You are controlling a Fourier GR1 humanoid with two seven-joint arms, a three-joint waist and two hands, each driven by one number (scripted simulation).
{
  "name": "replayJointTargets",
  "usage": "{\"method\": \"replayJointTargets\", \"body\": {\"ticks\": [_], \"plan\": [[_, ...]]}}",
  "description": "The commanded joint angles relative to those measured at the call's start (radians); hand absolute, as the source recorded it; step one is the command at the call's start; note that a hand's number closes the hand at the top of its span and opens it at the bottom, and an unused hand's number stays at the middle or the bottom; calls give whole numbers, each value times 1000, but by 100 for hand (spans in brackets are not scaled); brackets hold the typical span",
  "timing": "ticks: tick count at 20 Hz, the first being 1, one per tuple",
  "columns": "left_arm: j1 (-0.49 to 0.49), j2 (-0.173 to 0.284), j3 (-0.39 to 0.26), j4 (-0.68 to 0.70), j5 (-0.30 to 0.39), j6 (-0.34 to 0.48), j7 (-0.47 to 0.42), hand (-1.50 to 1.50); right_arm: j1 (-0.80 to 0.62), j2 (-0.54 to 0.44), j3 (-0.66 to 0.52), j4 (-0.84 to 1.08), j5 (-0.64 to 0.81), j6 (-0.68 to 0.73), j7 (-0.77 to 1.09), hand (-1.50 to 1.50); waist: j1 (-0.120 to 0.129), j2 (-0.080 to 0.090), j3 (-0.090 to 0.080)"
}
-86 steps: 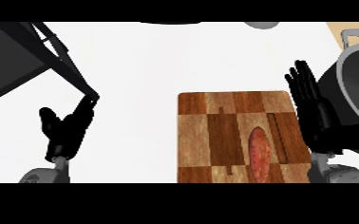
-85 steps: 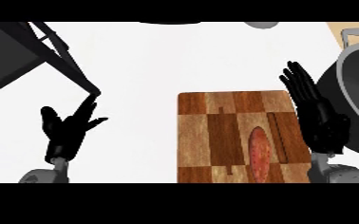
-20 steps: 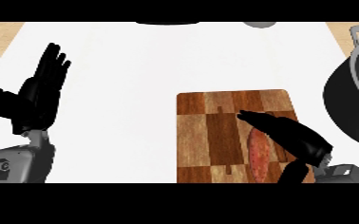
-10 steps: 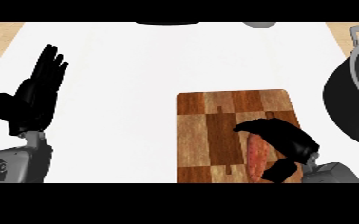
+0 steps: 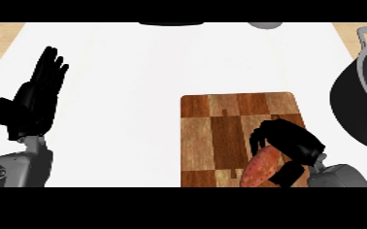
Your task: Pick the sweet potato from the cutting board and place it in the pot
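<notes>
The right robot hand (image 5: pixel 290 143) sits over the lower right part of the cutting board (image 5: pixel 219 136), its black fingers curled down around the upper end of the sweet potato (image 5: pixel 258 169). The one sweet potato, reddish-orange, lies on the board's lower right area, tilted, with its lower end near the board's bottom edge and its top hidden under the fingers. The single cutting board is a checkered pattern of light and dark wood and rests flat on the white table (image 5: pixel 143 77). No writing, brand or label can be read on anything in view. One dark pot (image 5: pixel 350 102) shows at the right edge, just beside the board's upper right corner and only partly in view. The left robot hand (image 5: pixel 37 97) rests at the left edge, open with fingers straight and pointing up, well apart from the board.
</notes>
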Motion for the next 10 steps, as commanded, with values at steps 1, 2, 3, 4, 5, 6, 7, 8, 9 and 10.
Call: {"method": "replayJointTargets", "body": {"ticks": [1,2,3,4,5,6,7,8,9,10], "plan": [[-1,3,9,-41,-2,1,46,0,56,44,47,-6,69,-28,-9,150,-2,3,2],[7,-29,-11,1,-17,3,-6,0,26,-24,-33,44,47,-15,-100,150,-2,3,2],[10,-22,-15,-61,-28,14,49,0,24,-10,-56,-20,27,34,-65,150,-2,3,2],[-19,-30,3,60,-20,-4,-58,0,91,-16,-39,-67,42,6,-62,150,-6,3,2],[-44,-11,10,7,-11,13,55,0,98,31,-23,-80,73,-30,17,150,-6,3,2],[-32,-16,14,36,-20,15,-4,0,112,104,-1,-137,84,-42,140,150,-10,2,2],[11,5,22,-15,-1,-9,19,0,179,122,16,-236,97,-33,225,150,-15,-2,1],[8,-20,-3,-11,-23,14,23,0,235,163,52,-298,127,-62,288,150,-28,-5,1],[18,-16,11,-17,-12,10,11,0,250,188,59,-324,148,-60,356,150,-24,-5,1],[32,-12,13,-20,-13,10,23,0,301,212,93,-356,194,-103,402,150,-28,-7,0]]}}
